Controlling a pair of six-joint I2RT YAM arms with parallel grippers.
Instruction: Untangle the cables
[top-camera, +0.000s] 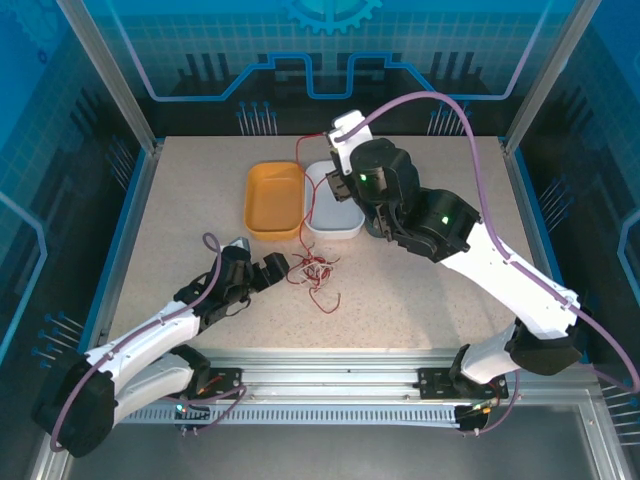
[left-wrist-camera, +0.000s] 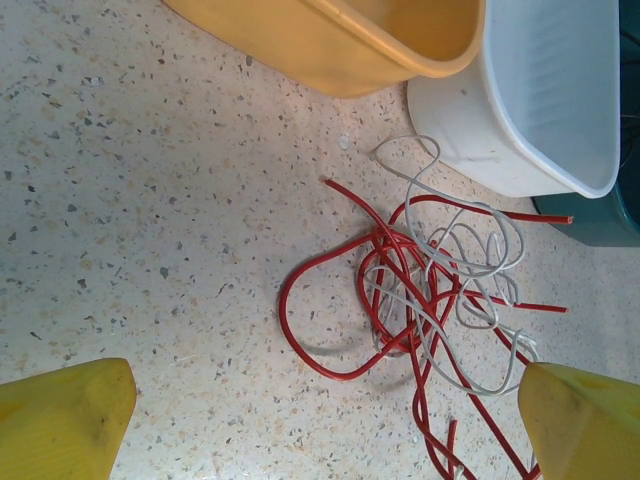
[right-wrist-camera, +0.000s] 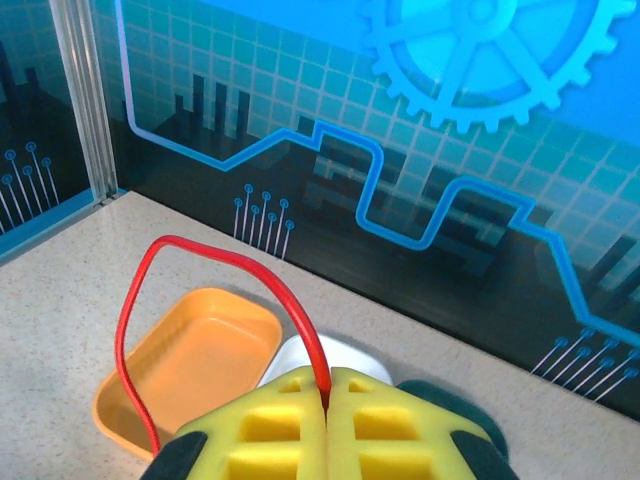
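Pinching a red cable (right-wrist-camera: 180, 239) between fully clenched jaws, the right gripper (right-wrist-camera: 327, 392) holds it lifted above the orange tray (right-wrist-camera: 200, 370) and white tray (top-camera: 335, 230). The strand runs down towards the knot. The left gripper (left-wrist-camera: 325, 418) hangs with jaws spread wide, grasping nothing, just short of the tangled cables (left-wrist-camera: 430, 300) on the worktop (left-wrist-camera: 150, 200). The step in hand looks like drawing the red strand free. Next, the left arm probably needs to pin the pale loops so the pull separates them.
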